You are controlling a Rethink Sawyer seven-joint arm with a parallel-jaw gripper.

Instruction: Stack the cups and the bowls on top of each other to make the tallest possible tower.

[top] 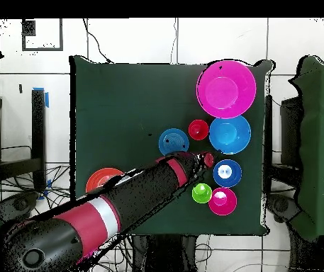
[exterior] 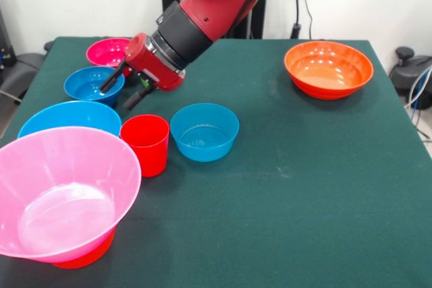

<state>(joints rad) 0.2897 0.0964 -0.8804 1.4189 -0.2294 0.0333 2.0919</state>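
The huge hot-pink bowl [exterior: 64, 190] [top: 226, 88] stands at the near left on an orange base [exterior: 84, 258], making a low tower. Behind it is the large light blue bowl [exterior: 67, 118] [top: 230, 134]. The red cup [exterior: 146, 143] [top: 198, 129] stands upright beside a blue bowl [exterior: 204, 131] [top: 172, 142]. My gripper [exterior: 115, 99] [top: 208, 160] is open and empty, hanging tilted over the near rim of a small blue bowl [exterior: 88, 84] [top: 227, 173]. The small magenta bowl [exterior: 108, 50] [top: 222, 200] is behind it. The green cup [top: 202, 192] is almost hidden behind the gripper in the front view. No purple bowl shows.
An orange bowl [exterior: 329, 69] [top: 101, 180] stands alone at the far right of the front view, partly under the arm in the overhead view. The green cloth table [exterior: 304, 187] ends close to the pink bowl at the near left.
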